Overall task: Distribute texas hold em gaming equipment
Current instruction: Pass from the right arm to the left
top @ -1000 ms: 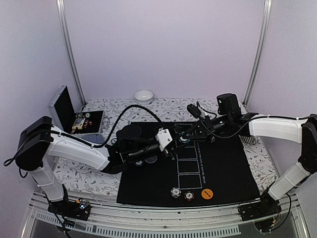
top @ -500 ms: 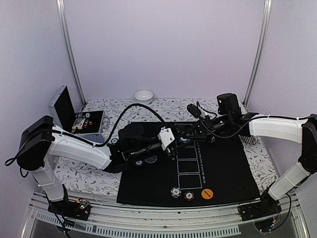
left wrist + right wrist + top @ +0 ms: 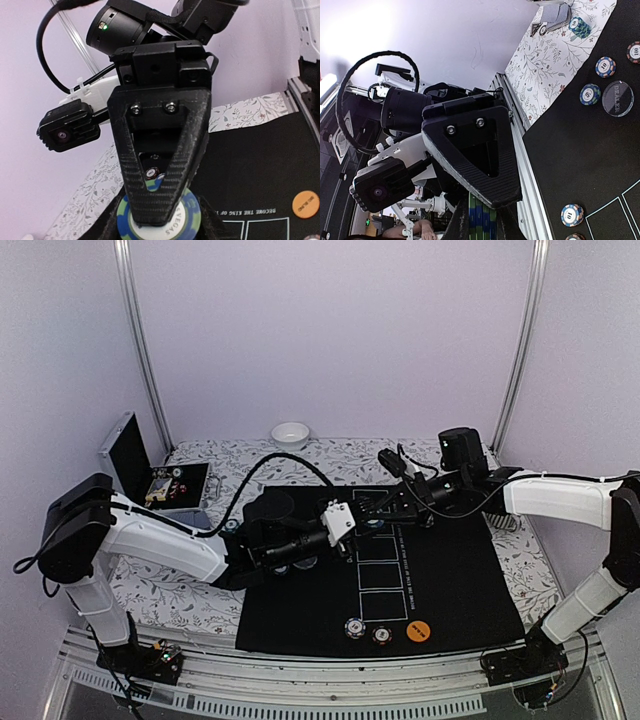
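Over the top of the black mat my two grippers meet nose to nose. My right gripper is shut on the flat faces of a short stack of green-and-blue poker chips. In the left wrist view one of its ribbed fingers lies across the top chip. My left gripper is shut on the same stack, its fingers on the rims at either side. More chips and an orange button disc lie at the mat's near edge.
A white bowl stands at the back. An open metal case sits at the left. Loose chips, a dark dealer disc, a green chip stack and cards lie at the mat's left and on the floral cloth beside it.
My left gripper has edged right towards the right gripper and its jaws have come in onto the chip stack. The right arm has stayed still.
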Controlling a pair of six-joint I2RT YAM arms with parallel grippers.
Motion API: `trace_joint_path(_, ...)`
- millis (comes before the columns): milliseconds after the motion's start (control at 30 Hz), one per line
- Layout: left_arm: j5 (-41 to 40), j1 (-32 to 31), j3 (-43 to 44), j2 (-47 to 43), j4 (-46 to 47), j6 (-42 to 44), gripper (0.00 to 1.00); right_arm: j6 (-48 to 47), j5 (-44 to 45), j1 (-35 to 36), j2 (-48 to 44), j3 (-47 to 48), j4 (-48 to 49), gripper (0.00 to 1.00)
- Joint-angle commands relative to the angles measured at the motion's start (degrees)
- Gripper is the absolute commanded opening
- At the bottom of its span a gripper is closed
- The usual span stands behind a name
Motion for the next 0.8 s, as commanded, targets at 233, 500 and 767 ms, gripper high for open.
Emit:
trace_joint_path(233, 1.25, 0.07, -0.44, -0.45, 1.46, -0.42, 0.02, -0.47, 0.78, 0.34, -0.85, 1.36, 0.19, 0.02)
trace_joint_path(500, -1.87, 0.03, 3.2, -0.41, -8.83, -5.7, 0.0, -8.52, 11.75, 0.04, -0.98, 5.5, -13.21, 0.48)
trace_joint_path(767, -3.91, -0.67, 3.47, -1.29, -14.0, -8.94, 0.0, -14.37, 14.26, -0.05, -0.5, 8.71, -20.43, 0.6)
